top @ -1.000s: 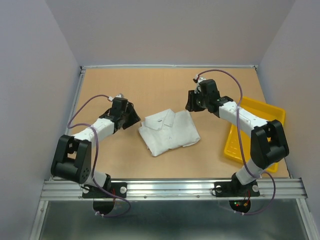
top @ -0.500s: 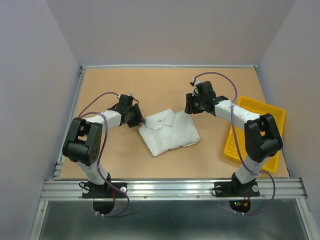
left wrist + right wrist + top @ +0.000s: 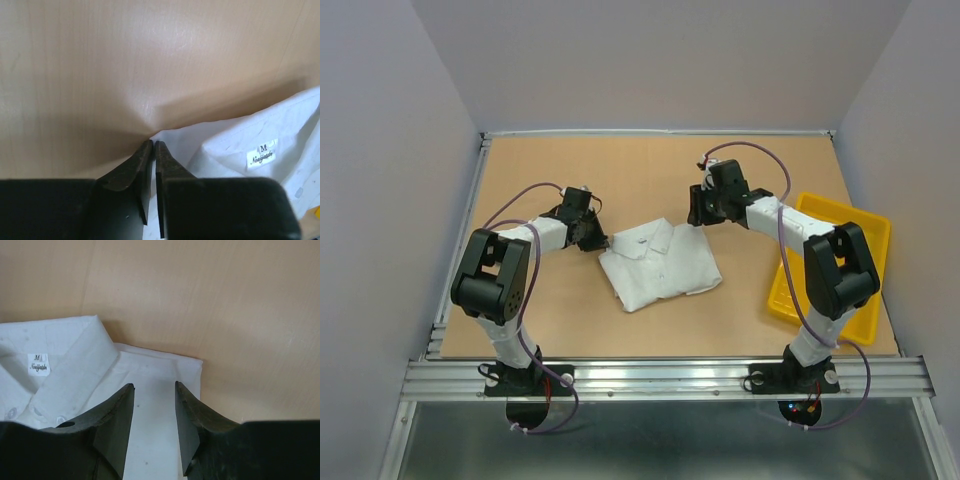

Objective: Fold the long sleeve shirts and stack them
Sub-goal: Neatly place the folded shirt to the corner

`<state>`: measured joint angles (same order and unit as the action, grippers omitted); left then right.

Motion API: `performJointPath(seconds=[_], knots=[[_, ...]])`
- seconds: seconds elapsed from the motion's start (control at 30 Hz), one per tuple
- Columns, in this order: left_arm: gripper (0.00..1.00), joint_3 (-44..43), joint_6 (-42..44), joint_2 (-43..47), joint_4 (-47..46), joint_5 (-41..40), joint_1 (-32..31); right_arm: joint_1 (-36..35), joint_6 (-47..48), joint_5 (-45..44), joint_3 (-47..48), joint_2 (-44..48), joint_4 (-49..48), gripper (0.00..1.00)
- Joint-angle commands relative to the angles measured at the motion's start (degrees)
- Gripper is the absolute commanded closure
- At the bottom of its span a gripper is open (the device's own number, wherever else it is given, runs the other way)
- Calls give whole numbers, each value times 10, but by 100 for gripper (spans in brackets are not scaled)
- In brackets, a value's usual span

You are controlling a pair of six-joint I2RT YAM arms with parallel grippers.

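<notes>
Table, near to far. Tray, yellow, on the right side, well apart from the shirt.

Shirt: one, white, folded, flat at table centre. Collar lies at the far edge, size label showing.

Left gripper is low at the shirt's far left corner. Jaws are almost together, only a thin slit between; cannot tell whether cloth is pinched.

Right gripper is over the shirt's far right corner, jaws apart, gripping nothing.
</notes>
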<state>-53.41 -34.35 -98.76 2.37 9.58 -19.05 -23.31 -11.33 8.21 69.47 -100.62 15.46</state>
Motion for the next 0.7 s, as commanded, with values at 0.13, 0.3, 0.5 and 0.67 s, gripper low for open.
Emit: performJointPath(seconds=[0.13, 0.3, 0.5, 0.67], knots=[[91, 0, 10, -11, 23, -9, -8, 1, 11, 4, 39, -16, -6, 52], [93, -1, 11, -11, 23, -9, -8, 1, 11, 22, 44, -33, -7, 52], [94, 0, 12, -8, 24, -12, -8, 1, 8, 29, 57, -60, -8, 53], [94, 3, 11, -9, 24, -12, -8, 1, 4, 31, 69, -78, -10, 53]])
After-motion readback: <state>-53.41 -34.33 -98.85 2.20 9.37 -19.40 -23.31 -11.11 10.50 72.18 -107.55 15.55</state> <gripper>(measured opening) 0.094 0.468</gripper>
